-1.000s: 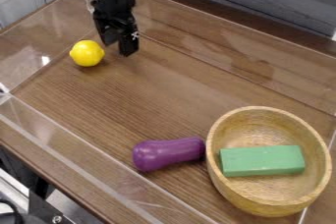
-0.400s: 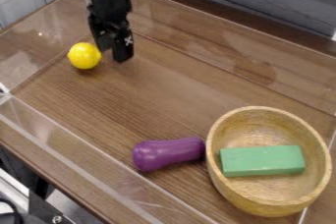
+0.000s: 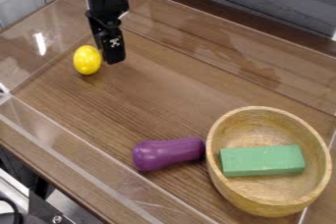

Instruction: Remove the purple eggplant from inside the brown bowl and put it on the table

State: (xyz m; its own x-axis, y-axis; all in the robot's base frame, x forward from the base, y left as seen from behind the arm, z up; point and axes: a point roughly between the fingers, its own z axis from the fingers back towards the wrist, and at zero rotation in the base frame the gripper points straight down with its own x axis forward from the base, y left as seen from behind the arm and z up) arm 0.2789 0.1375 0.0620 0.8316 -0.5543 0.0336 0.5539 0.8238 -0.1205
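The purple eggplant (image 3: 168,153) lies on the table (image 3: 197,81), just left of the brown bowl (image 3: 272,159) and outside it. The bowl sits at the lower right and holds a green rectangular block (image 3: 262,159). My gripper (image 3: 109,53) hangs at the upper left, pointing down, far from the eggplant and right beside a yellow ball (image 3: 86,59). Its jaws look open and nothing is between them.
Low clear acrylic walls (image 3: 53,140) run along the table's left and front edges. The yellow ball rests close to the left wall. A grey plank wall stands behind the table.
The gripper has drifted left and slightly down in the picture and rolled about its vertical axis. The yellow ball now sits a little lower. Eggplant, bowl and block stayed put.
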